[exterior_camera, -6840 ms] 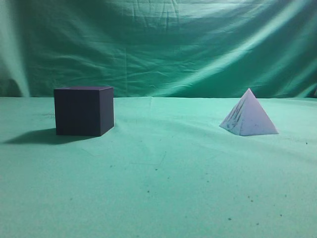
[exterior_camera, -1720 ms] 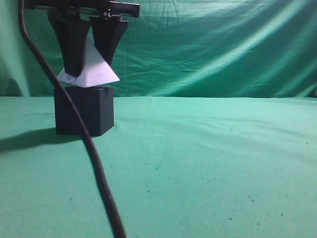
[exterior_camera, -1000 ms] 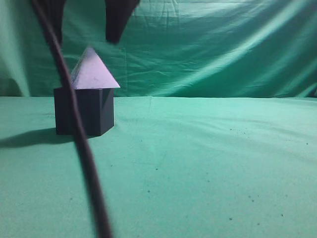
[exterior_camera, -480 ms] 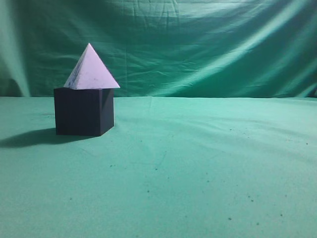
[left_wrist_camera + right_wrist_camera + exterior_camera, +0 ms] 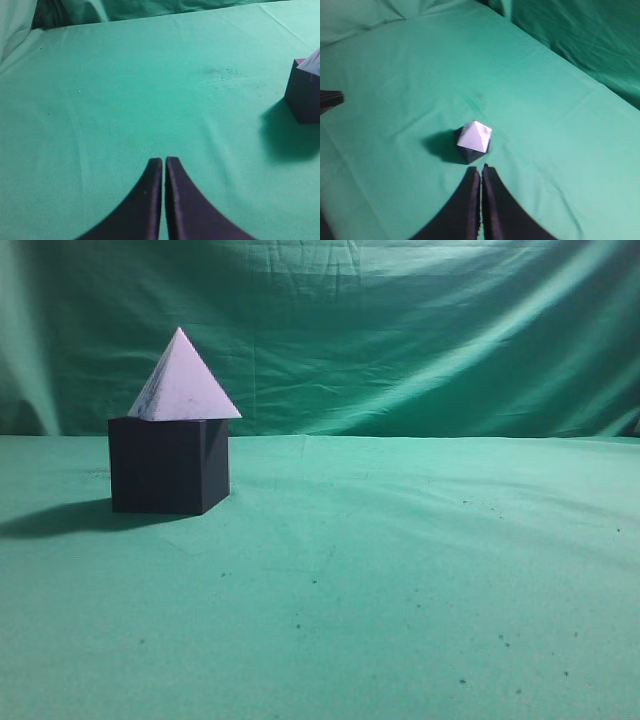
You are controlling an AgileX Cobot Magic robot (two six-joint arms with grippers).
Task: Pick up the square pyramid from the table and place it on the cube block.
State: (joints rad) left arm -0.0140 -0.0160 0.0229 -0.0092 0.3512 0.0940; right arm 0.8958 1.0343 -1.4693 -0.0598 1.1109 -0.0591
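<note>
square pyramid (image 5: 183, 380) sits upright on top of the cube block (image 5: 168, 464), base roughly matching the cube's top face, scuffed face toward the left. Stack is on the left of the green-cloth counter (image 5: 400, 570). left gripper (image 5: 163, 165): jaws pressed together, nothing held, cube off to its right. right gripper (image 5: 480, 174): jaws closed and empty, high above the stack

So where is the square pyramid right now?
In the exterior view the square pyramid sits upright on top of the cube block, at the left of the table.
</note>
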